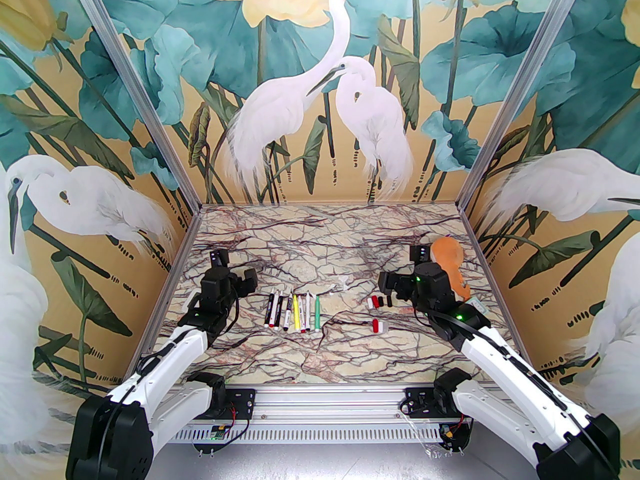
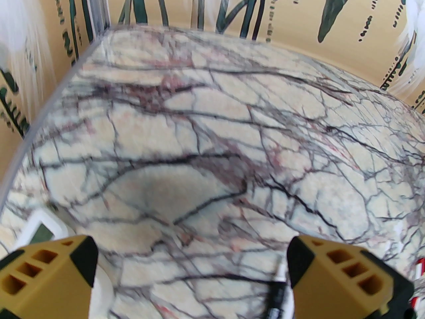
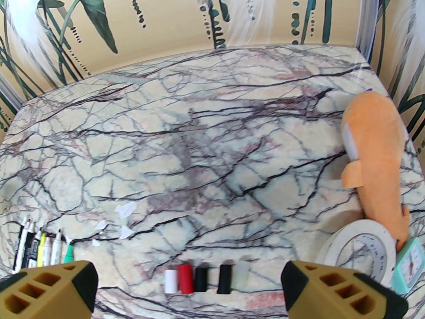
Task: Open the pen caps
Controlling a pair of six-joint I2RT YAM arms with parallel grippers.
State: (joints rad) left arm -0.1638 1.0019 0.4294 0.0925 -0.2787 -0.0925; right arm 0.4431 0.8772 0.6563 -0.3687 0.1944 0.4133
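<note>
**A:** Where are the caps (image 3: 201, 279)?

**B:** Five lie side by side in a short row on the surface (image 3: 199, 128), none on a pen. They run white, red, black, black, then a pale see-through one. In the right wrist view they sit just ahead of the right pincer (image 3: 189, 299), in line with the gap between its fingers.

**A:** Does it have hold of one?

**B:** No. Its jaws stand wide apart with nothing between them, and no finger touches a cap.

**A:** Any others?

**B:** From above, two stray caps (image 1: 378, 326), red beside white, lie alone nearer the front edge, apart from the row.

**A:** And the pens (image 1: 292, 313)?

**B:** They lie parallel and close together mid-surface, left of the caps and between the two arms. Their far ends look like bare tips, though they are too small to be sure.

**A:** The left pincer (image 2: 192, 267)?

**B:** It is also spread wide and empty, low over bare marble. One pen's end shows just beside its right finger.

**A:** What else is there?

**B:** Paper scraps (image 3: 124, 211) lie beyond the pens. An orange plush (image 3: 375, 151), a tape roll (image 3: 358, 248) and a teal clock (image 3: 410, 267) sit together at the right edge.
</note>
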